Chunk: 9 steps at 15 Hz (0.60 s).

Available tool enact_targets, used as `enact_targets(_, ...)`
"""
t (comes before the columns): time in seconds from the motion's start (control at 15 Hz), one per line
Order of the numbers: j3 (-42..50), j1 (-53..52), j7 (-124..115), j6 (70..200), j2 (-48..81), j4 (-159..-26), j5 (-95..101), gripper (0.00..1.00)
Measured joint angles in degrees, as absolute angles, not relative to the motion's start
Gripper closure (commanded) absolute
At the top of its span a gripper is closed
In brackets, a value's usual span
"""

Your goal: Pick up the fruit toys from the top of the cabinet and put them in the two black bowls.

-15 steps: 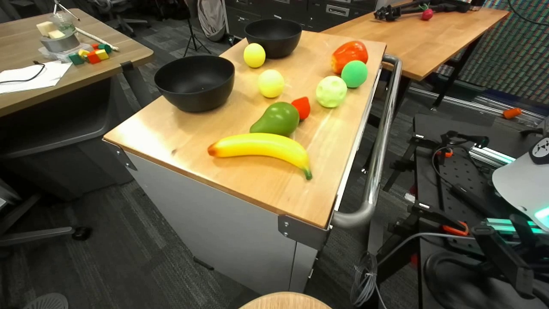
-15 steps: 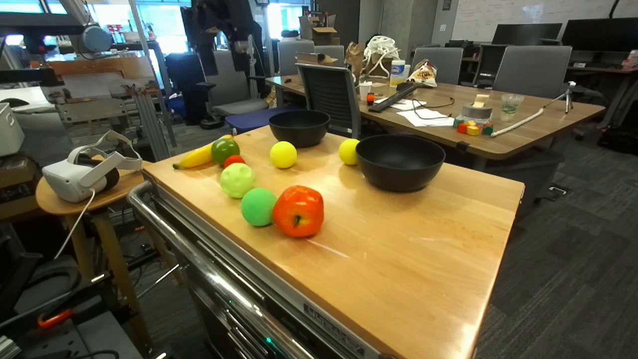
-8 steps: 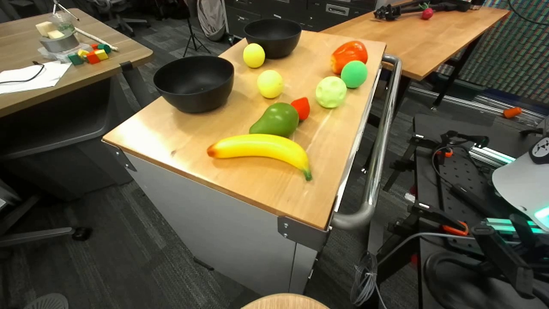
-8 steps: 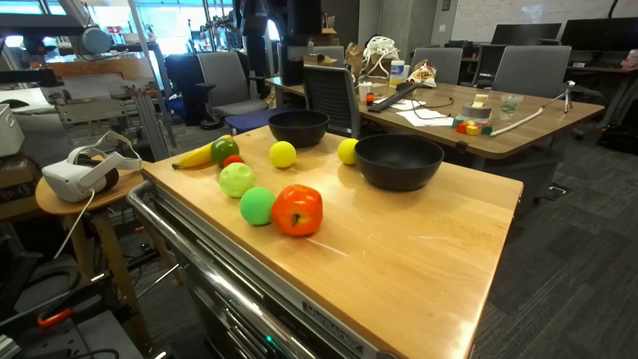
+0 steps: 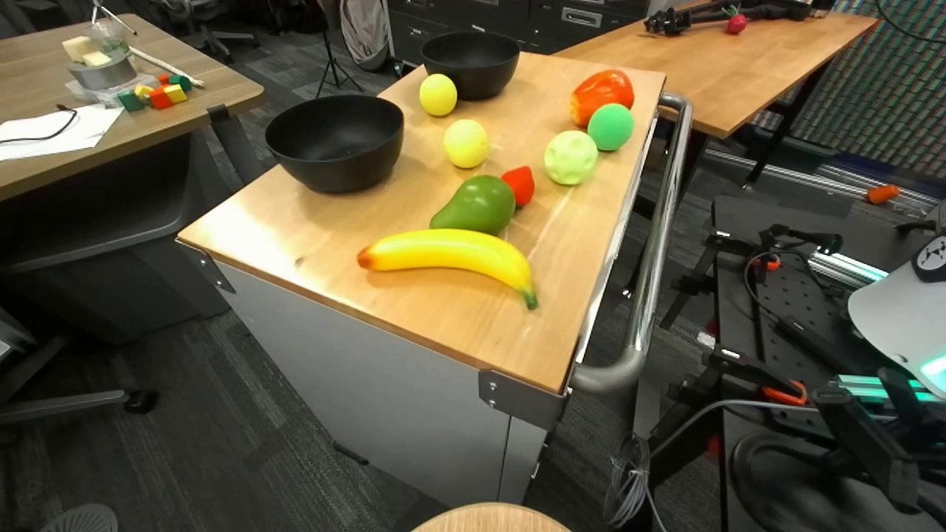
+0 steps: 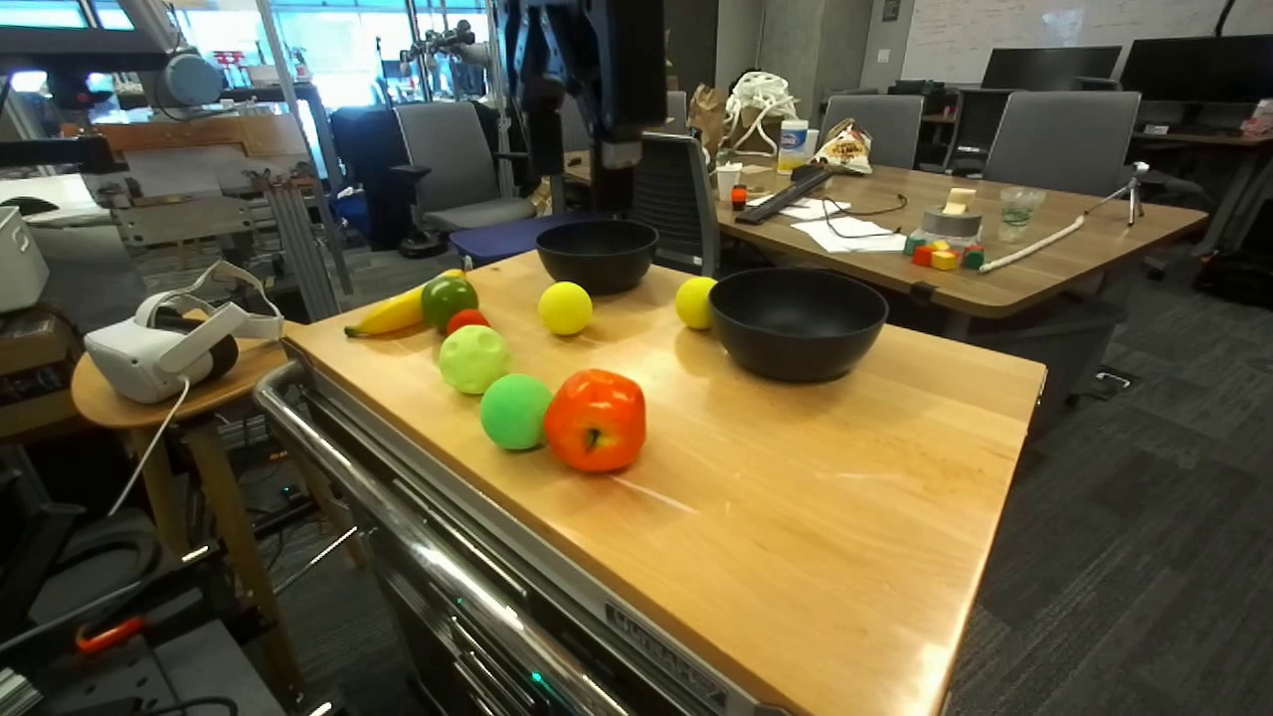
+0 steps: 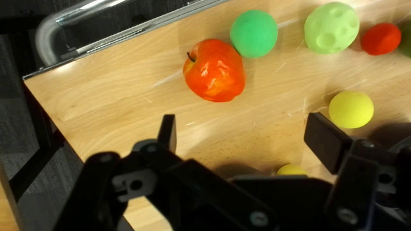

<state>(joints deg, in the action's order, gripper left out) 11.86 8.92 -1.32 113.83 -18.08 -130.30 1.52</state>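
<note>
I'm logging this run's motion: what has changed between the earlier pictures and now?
In an exterior view, the gripper has moved rightward and lower in the picture. Nothing has been taken hold of: its jaws stand apart in the wrist view. The fruit toys and the two black bowls stayed where they were on the cabinet.

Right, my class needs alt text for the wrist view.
An open, empty end effector hangs over the light wooden cabinet top. On it lie a red-orange toy apple beside a green ball, a dimpled pale-green ball, a small red fruit and two yellow balls, one mostly hidden.
</note>
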Motion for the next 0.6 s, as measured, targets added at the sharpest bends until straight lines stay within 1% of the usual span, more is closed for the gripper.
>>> enact_targets(0.27,14.01,10.07,0.03,118.97,-13.28,-131.39,-1.19,0.0)
enact_targets(0.6,15.56,10.25,4.27,120.15,-6.98,-131.5,-9.55,0.0)
